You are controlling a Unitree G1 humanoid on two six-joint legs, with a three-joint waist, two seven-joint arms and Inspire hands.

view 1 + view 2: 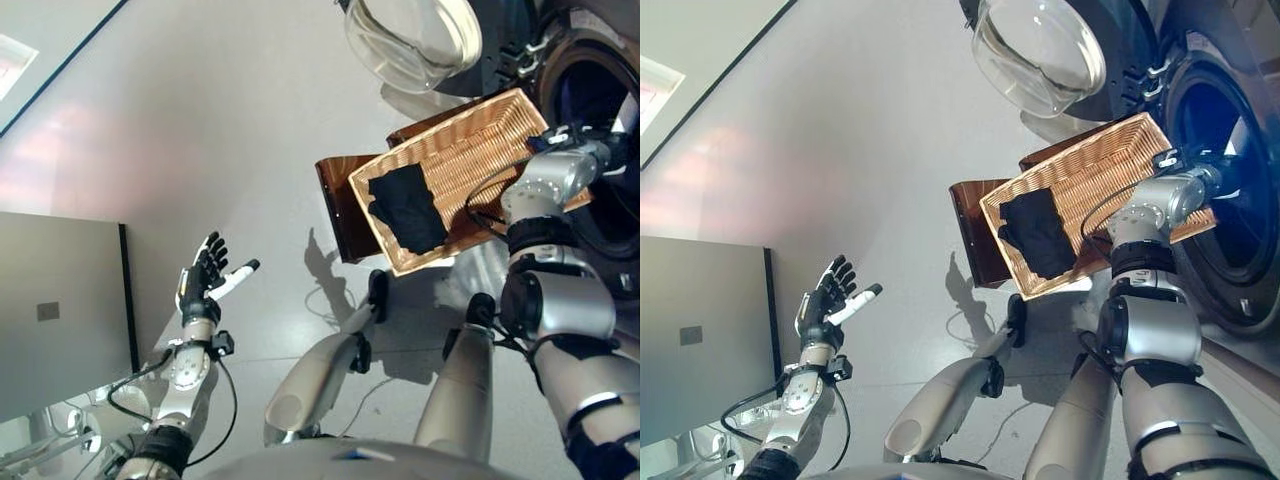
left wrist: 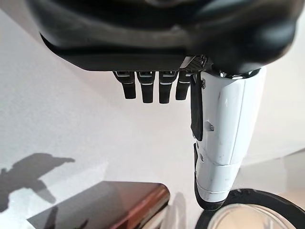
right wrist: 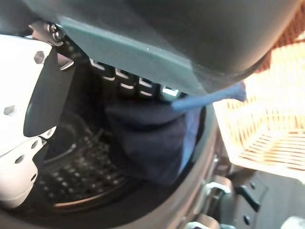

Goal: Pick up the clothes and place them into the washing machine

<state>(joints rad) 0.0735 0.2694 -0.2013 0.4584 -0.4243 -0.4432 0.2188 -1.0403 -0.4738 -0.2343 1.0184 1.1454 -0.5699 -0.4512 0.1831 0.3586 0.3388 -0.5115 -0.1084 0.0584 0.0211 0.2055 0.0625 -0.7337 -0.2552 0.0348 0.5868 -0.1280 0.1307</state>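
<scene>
My right hand (image 3: 125,80) reaches into the washing machine drum (image 3: 81,177), with its fingers spread open by a dark blue cloth (image 3: 152,138). The cloth hangs inside the drum's mouth and hides the fingertips; the white thumb stands apart. From the head camera this hand (image 1: 1170,160) shows at the drum mouth (image 1: 1230,150). A black garment (image 1: 408,208) lies in the wicker basket (image 1: 460,130). Far off at the lower left, my left hand (image 1: 205,275) is raised, open and holding nothing.
The basket rests tilted on a brown stool (image 1: 340,205) beside the machine. The machine's round glass door (image 1: 415,40) hangs open above the basket. A grey cabinet (image 1: 60,310) stands at the left, by my left arm.
</scene>
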